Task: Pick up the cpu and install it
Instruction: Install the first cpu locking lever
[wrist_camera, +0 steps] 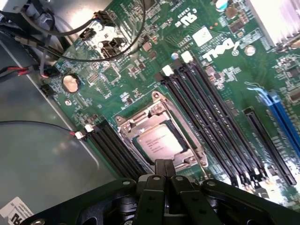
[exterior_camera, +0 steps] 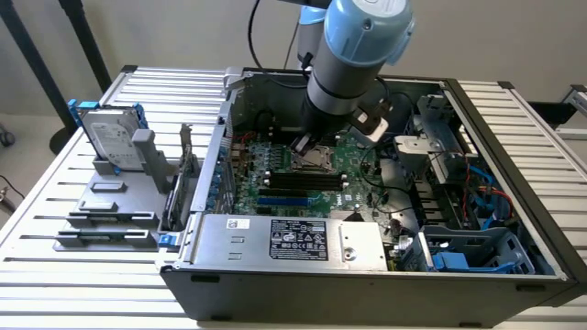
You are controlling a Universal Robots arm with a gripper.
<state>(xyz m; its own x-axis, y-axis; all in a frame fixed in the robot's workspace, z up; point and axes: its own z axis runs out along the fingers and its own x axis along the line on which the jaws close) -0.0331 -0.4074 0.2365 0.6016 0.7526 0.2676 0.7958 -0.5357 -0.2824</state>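
The cpu (wrist_camera: pixel 158 140) is a small silvery square lying flat inside the metal frame of the socket (wrist_camera: pixel 125 127) on the green motherboard (wrist_camera: pixel 122 70). My gripper (wrist_camera: pixel 165 165) is shut, its two black fingers pressed together with nothing visible between them. Their tips hang just past the socket's edge, close to one side of the cpu. In the exterior view the arm (exterior_camera: pixel 353 62) reaches down into the open computer case, and the gripper (exterior_camera: pixel 306 146) hovers right over the socket (exterior_camera: pixel 323 159) in the middle of the board.
Black memory slots (wrist_camera: pixel 211 112) flank the socket, with blue slots (wrist_camera: pixel 281 117) beyond. Cables (wrist_camera: pixel 56 28) run along the board's edge. The power-supply box (exterior_camera: pixel 293 240) fills the case's near side. A hard drive (exterior_camera: pixel 110 141) in a blue bracket stands on a grey holder outside.
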